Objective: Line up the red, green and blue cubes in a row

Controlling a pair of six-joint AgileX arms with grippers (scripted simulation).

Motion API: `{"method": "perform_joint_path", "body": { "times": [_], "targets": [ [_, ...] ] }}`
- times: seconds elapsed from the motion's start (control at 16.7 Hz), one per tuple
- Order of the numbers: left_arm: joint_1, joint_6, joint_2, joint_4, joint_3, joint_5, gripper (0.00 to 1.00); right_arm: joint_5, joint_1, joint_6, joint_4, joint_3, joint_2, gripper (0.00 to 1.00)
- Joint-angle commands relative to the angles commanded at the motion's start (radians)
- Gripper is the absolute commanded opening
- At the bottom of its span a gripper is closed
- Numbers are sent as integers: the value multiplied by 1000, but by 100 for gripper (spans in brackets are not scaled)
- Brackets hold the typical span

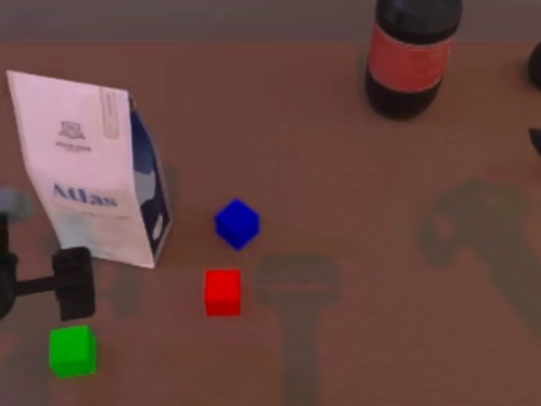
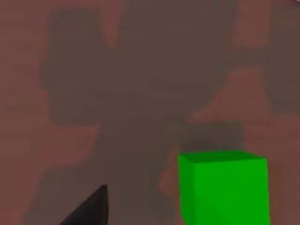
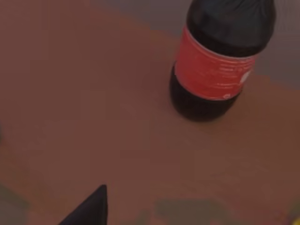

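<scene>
While the red cube (image 1: 222, 292) and the blue cube (image 1: 237, 223) sit near each other around the middle of the table (image 1: 355, 211), blue just beyond red and a little to the right, the green cube (image 1: 72, 350) lies well apart from them near the table's front left corner, so no row exists yet. Red and blue form only a loose, slanted pair, and blue is turned at an angle against red's square set. I judge the job to be at an early stage: green has to be brought across, and blue probably needs straightening into line. My left end effector (image 1: 74, 283) hovers just behind the green cube, beside the white carton (image 1: 84, 169); the left wrist view shows the cube free on the table with one dark fingertip (image 2: 91, 208) off to its side, so nothing is grasped, though I cannot tell how wide the fingers stand. My right arm is parked at the far right edge, near the dark bottle (image 1: 410, 55).
</scene>
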Motion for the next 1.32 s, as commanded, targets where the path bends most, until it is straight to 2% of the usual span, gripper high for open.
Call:
{"method": "perform_joint_path", "body": {
  "times": [0.3, 0.6, 1.14, 1.32],
  "targets": [
    [-43, -73, 263, -169, 153, 1, 100, 25, -152, 124, 260, -498, -464, 100],
    [-70, -120, 431, -270, 255, 0, 100, 52, -243, 201, 442, -789, -770, 100],
    [-75, -134, 479, -297, 287, 0, 100, 60, -262, 218, 486, -851, -838, 100],
    [-77, -131, 504, -239, 263, 0, 100, 60, -262, 218, 486, -851, -838, 100]
  ]
}}
